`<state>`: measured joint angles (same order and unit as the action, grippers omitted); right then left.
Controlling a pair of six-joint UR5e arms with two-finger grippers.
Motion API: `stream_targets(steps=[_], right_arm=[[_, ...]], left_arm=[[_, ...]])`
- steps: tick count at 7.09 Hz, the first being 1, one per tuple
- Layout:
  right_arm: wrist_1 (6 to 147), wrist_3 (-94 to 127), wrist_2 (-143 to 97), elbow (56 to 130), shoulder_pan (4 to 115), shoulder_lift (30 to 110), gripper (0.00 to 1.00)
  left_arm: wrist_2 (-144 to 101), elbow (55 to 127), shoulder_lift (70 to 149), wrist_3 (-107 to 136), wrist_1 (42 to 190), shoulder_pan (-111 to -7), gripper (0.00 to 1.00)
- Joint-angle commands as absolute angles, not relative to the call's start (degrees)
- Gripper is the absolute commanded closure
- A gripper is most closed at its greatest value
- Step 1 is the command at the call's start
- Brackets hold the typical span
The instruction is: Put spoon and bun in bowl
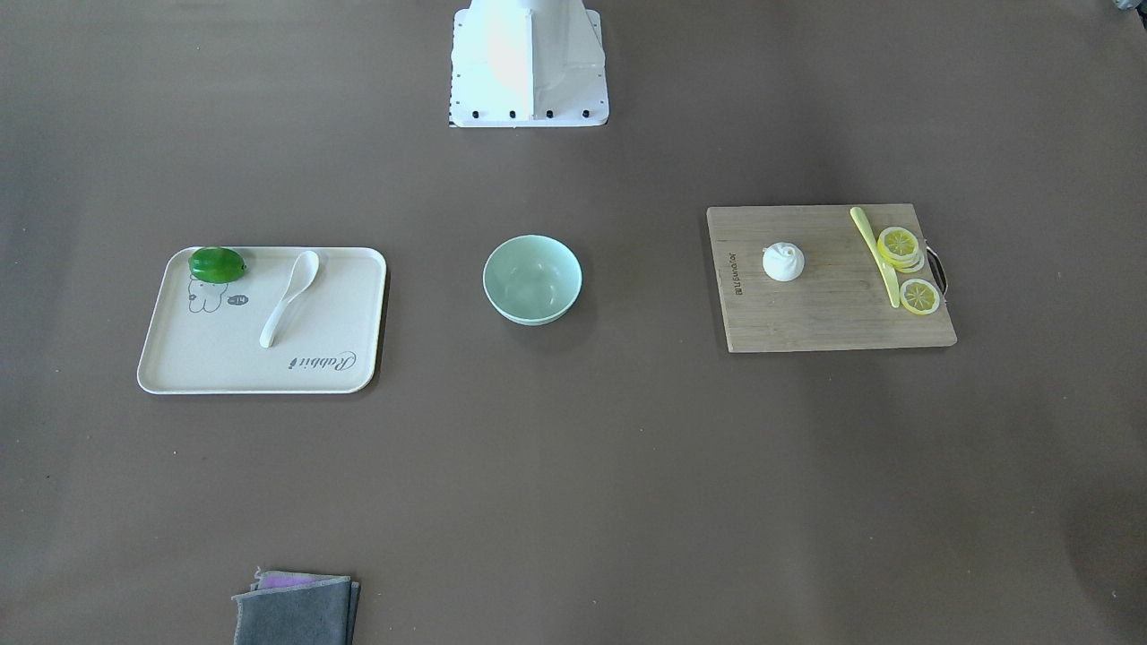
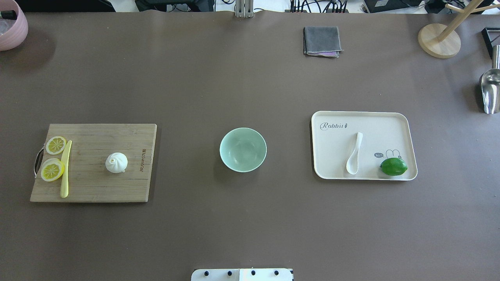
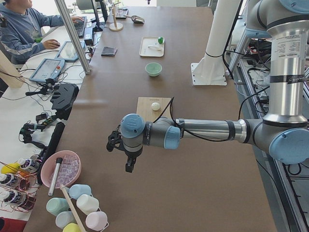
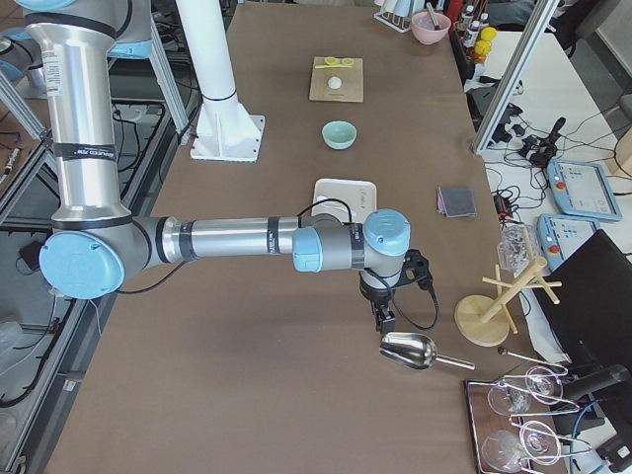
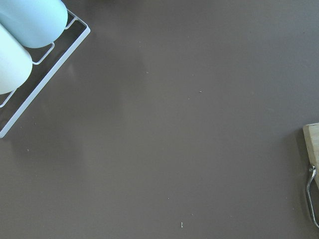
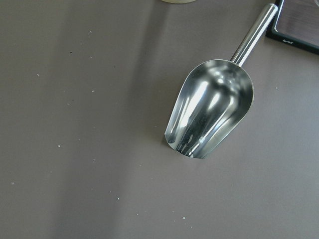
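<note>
The left gripper (image 3: 129, 168) hangs fingers-down over bare table past the handle end of the cutting board. It shows only in the side view, so I cannot tell how far its jaws stand apart; nothing is seen in them. The right gripper (image 4: 383, 323) hangs near the table's other end, over a metal scoop (image 6: 209, 107) that lies open side up. Its jaw gap cannot be judged either, and nothing is seen in its hold.

The brown table (image 2: 250, 226) carries a wooden cutting board (image 2: 93, 183) on the robot's left and a cream tray (image 2: 336, 156) on its right, well apart. The mint-green bowl (image 2: 243, 150) stands upright and empty between them, touching neither.

The spoon (image 2: 353, 156) lies on the tray, scoop end toward the robot. A green lime (image 2: 393, 166) sits near it in the tray's corner, apart from it.

The bun (image 2: 116, 162) sits upright on the board, near its middle. A slim yellow utensil (image 2: 65, 168) lies by the board's handle end, with lemon slices (image 2: 52, 169) just beside it.
</note>
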<state>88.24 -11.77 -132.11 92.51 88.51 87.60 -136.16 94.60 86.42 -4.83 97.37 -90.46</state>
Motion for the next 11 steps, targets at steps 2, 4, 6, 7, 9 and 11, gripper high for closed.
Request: stream_targets(steps=[2, 4, 6, 7, 9, 11], right_arm=[[88.2, -12.0, -132.3, 92.8, 88.3, 87.7, 0.00], [86.8, -12.0, -132.3, 92.2, 88.3, 88.3, 0.00], [83.8, -11.7, -132.4, 91.9, 88.3, 89.2, 0.00], [83.7, -11.7, -132.6, 91.9, 88.3, 89.2, 0.00], [83.6, -10.2, -136.1, 91.8, 88.2, 89.2, 0.00], [83.2, -3.7, -137.5, 92.5, 86.8, 88.9, 0.00]], left_arm=[[-136.1, 95.5, 85.8, -4.8, 97.7, -90.5, 0.02], [-136.3, 96.9, 85.9, -4.7, 97.7, -90.4, 0.02], [-139.3, 96.9, 86.5, -1.8, 98.0, -90.4, 0.02], [-140.9, 97.5, 86.5, -1.4, 101.0, -90.4, 0.02], [-140.8, 97.6, 86.4, -1.3, 102.3, -90.1, 0.02], [-140.8, 97.9, 86.8, -0.9, 102.2, -89.9, 0.02]])
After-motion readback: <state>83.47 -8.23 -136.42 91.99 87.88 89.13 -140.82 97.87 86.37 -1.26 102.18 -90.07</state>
